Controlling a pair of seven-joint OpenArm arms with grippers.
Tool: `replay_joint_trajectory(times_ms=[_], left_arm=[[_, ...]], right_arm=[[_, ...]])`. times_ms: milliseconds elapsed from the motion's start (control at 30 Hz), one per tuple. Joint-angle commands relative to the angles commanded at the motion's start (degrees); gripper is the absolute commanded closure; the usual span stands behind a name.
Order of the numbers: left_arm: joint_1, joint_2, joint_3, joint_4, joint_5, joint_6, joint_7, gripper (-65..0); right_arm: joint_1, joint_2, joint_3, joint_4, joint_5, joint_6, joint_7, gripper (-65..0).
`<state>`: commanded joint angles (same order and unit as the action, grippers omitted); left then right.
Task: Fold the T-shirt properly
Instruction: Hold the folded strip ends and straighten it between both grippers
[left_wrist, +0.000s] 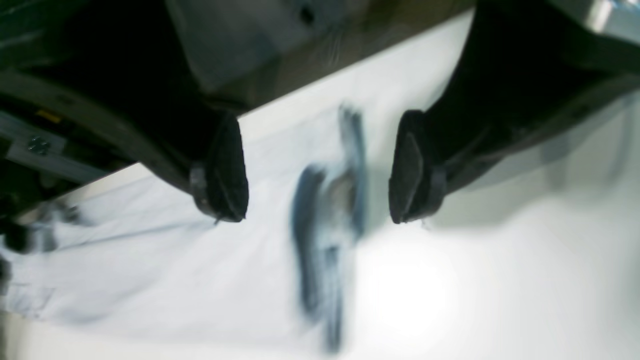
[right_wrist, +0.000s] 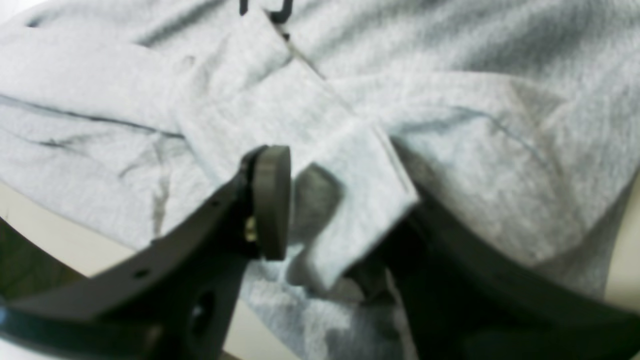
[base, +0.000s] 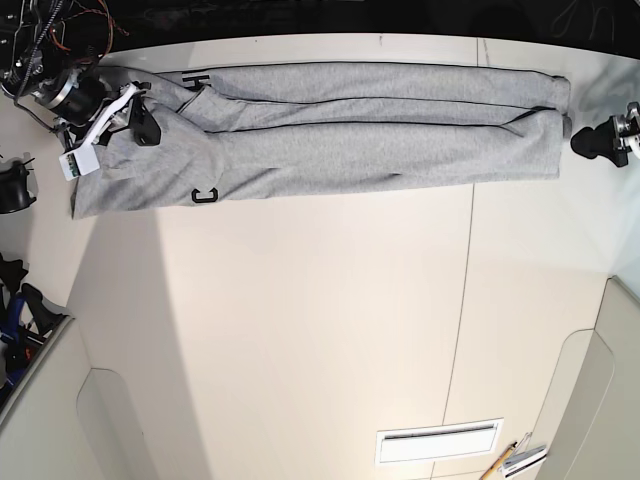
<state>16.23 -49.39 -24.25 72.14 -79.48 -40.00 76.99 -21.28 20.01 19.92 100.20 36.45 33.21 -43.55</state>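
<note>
table (base: 300, 330), t-shirt (right_wrist: 350, 165) between right end effector (right_wrist: 345, 220)

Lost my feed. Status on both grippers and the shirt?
Left gripper open, empty, beside the T-shirt. Right gripper around a sleeve fold, jaws apart. Shirt folded into a long strip. Nothing blocking.

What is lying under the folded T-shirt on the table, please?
Only the bare white table shows around the T-shirt. The cloth lies in overlapping layers, so anything beneath it is covered and cannot be seen.
</note>
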Motion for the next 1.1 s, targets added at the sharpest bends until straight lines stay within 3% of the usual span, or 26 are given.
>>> replay_joint_trajectory(times_ms=[100, 467, 633, 733, 900, 1100], left_arm=[[0.6, 2.1, 0.0, -0.2, 3.9, 0.0, -2.5, -47.6], [0.4, 2.8, 0.0, -0.2, -5.5, 0.0, 1.5, -47.6], [-1.0, 2.9, 0.0, -0.2, -5.5, 0.0, 3.0, -47.6], [-1.0, 4.5, 0.0, -0.2, -5.5, 0.0, 3.0, -47.6], [-1.0, 6.4, 0.0, -0.2, 6.4, 0.0, -4.9, -47.6], [0.1, 6.6, 0.0, -0.2, 7.9, 0.0, -4.8, -47.6]], right_arm=[[0.0, 0.0, 0.0, 0.0, 0.0, 0.00, 0.0, -22.6], [0.0, 0.0, 0.0, 0.0, 0.0, 0.00, 0.0, -22.5], [0.0, 0.0, 0.0, 0.0, 0.0, 0.00, 0.0, -22.5], [0.0, 0.0, 0.0, 0.0, 0.0, 0.00, -0.2, -22.5], [0.0, 0.0, 0.0, 0.0, 0.0, 0.00, -0.2, -22.5], [0.0, 0.0, 0.0, 0.0, 0.0, -0.02, -0.2, -22.5]])
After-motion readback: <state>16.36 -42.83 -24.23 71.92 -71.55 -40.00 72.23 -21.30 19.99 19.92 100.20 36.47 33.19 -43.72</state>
